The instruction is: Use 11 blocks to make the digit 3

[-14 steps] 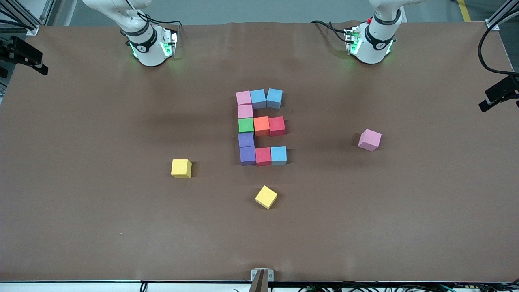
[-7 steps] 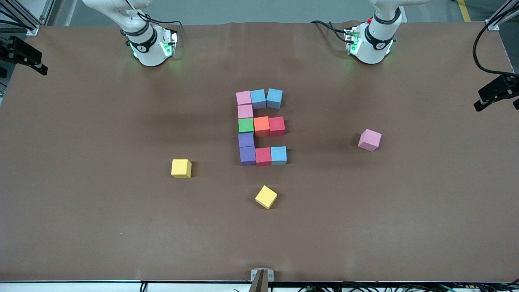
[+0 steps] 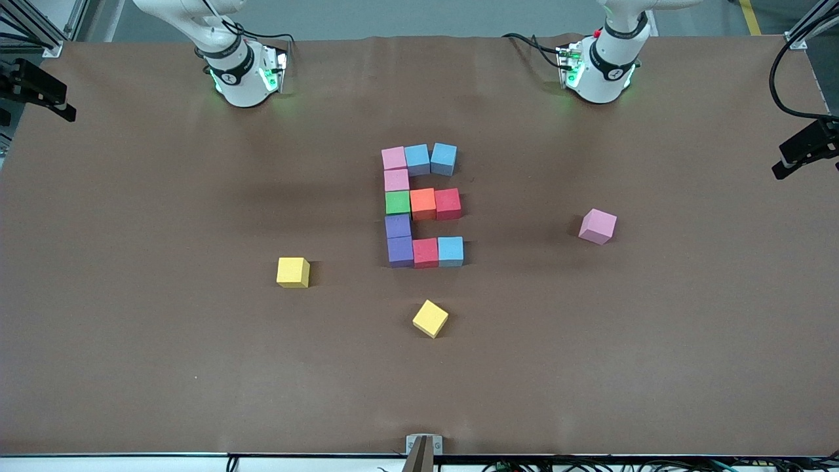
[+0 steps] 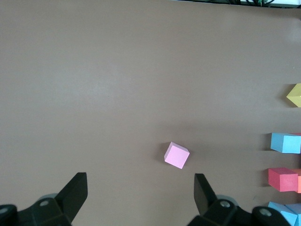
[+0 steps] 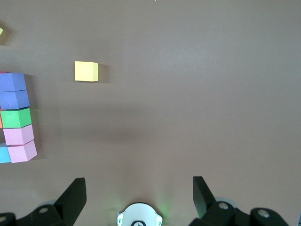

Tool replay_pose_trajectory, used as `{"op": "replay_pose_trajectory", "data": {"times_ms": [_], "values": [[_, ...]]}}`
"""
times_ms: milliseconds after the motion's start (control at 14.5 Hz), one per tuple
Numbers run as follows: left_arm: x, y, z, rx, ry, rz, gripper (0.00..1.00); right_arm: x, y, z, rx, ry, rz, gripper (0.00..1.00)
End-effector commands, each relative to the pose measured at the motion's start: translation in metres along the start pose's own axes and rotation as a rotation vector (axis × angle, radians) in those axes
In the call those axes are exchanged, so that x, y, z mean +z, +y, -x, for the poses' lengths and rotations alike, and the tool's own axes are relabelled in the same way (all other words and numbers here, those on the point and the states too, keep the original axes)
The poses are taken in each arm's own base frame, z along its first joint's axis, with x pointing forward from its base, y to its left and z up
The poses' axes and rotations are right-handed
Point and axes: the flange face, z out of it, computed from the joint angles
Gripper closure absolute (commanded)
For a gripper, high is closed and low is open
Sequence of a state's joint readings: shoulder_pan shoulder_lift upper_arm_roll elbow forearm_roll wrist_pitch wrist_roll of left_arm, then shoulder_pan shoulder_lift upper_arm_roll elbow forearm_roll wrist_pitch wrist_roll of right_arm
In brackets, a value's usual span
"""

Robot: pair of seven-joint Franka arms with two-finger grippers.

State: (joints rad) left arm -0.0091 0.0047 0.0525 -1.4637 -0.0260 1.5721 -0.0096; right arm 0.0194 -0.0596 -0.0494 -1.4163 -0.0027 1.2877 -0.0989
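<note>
Blocks form the figure, both grippers hang empty

Blocks (image 3: 423, 203) sit packed mid-table as one figure (image 3: 398, 226), five cubes tall with three arms. Reading the front view as a clock dial centred on the green cube (image 3: 398, 202):

- **Spine:** it runs from twelve to six, with two pink cubes (image 3: 394, 158) toward twelve and two purple cubes (image 3: 400, 251) toward six.
- **Arms:** all three point toward three o'clock.
  - The arm farthest from the front camera is two light blue cubes (image 3: 417, 159).
  - The middle arm is an orange cube (image 3: 423, 203), then a red cube (image 3: 448, 203).
  - The nearest arm is another red cube (image 3: 425, 252) capped by a light blue cube (image 3: 450, 251).
- **Strays:** a spare pink cube (image 3: 597, 226) sits at three o'clock, well apart, toward the left arm's end of the table (image 3: 131, 367). One yellow cube (image 3: 430, 318) lies near six, turned askew, and a second yellow cube (image 3: 292, 272) sits around eight.

Both arms wait, drawn up high. The left gripper (image 4: 139, 178) hangs over the spare pink cube, jaws spread wide and nothing between them. The right gripper (image 5: 139, 181) hangs over bare table close to its own base (image 5: 139, 217), fingers just as wide apart and likewise empty
</note>
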Motion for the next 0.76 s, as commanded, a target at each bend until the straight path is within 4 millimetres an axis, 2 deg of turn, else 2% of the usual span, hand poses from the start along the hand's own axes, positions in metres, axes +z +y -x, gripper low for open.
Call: {"op": "replay_pose_trajectory", "data": {"times_ms": [0, 691], "values": [[-0.0079, 0.0003, 0.0023, -0.001, -0.001, -0.016, 0.0, -0.0025, 0.0013, 0.0058, 0.005, 0.007, -0.013, 0.0], [-0.0086, 0.0069, 0.0029, 0.01, 0.0, -0.002, 0.0, -0.0025, -0.0002, 0.0056, 0.002, 0.007, -0.007, 0.0]]}}
